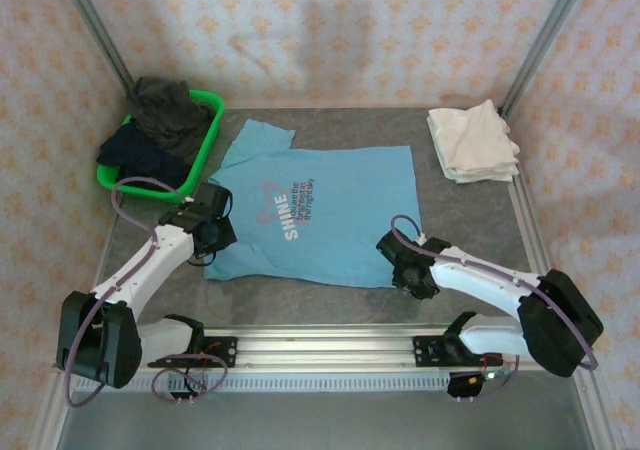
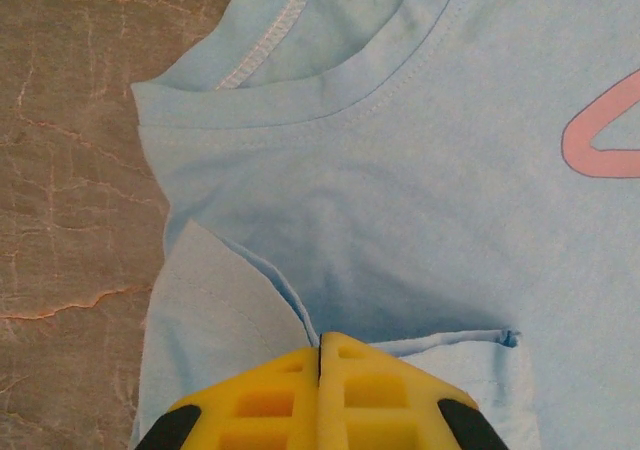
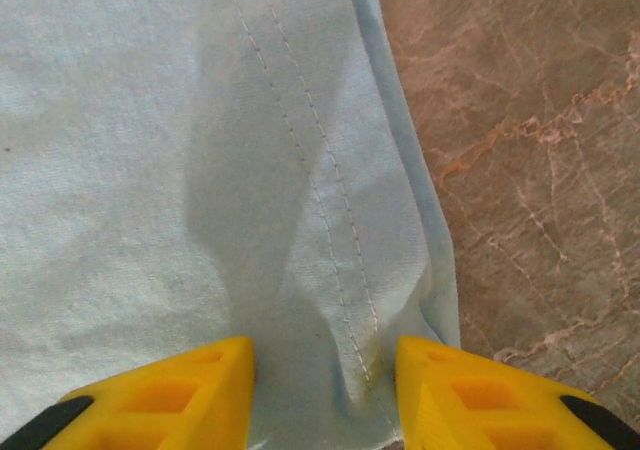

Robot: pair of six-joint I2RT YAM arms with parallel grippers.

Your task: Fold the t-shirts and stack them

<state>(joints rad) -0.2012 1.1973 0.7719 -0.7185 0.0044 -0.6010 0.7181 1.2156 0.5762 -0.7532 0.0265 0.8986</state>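
Note:
The sky-blue t-shirt point(image 1: 320, 210) lies flat on the table, print up, with its collar to the left. My left gripper point(image 1: 212, 235) is at its near-left corner, by the sleeve. In the left wrist view its yellow fingers point(image 2: 270, 400) are pressed together, and folds of blue cloth point(image 2: 400, 190) run into the tips of the left gripper point(image 2: 320, 340). My right gripper point(image 1: 400, 260) stands open at the near-right hem. There the right gripper point(image 3: 325, 355) straddles a raised ridge of the stitched hem point(image 3: 300, 140). Folded cream-white t-shirts point(image 1: 472, 142) sit at the back right.
A green plastic basket point(image 1: 208, 135) holding dark clothes point(image 1: 165, 115) stands at the back left, close to the blue shirt's sleeve. Bare marbled table point(image 3: 530, 150) shows right of the hem and table point(image 2: 70, 170) left of the collar. Metal frame posts rise at both back corners.

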